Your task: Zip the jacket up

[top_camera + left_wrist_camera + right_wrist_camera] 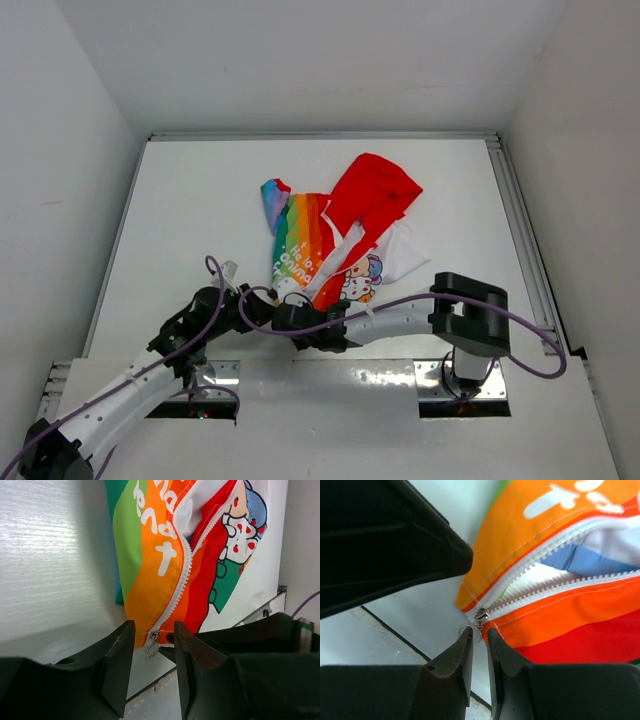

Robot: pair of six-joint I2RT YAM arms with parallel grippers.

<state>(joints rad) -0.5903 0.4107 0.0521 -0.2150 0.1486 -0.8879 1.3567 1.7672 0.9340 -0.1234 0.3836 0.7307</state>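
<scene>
The jacket (340,235) lies on the white table, red hood at the far right, rainbow panels on the left. Its white zipper (182,580) is open, with the slider (482,615) at the near hem and a ring pull (470,628) hanging from it. My left gripper (153,625) is open, one finger on each side of the slider (154,636), just short of the hem. My right gripper (479,631) is open by a narrow gap, its tips at the ring pull. Both grippers meet at the hem in the top view: left (262,305), right (290,312).
The table (200,220) is walled in by white panels on the left, back and right. A metal rail (520,240) runs along its right edge. The two arms meet close together at the table's near edge, with purple cables (400,300) looping over them.
</scene>
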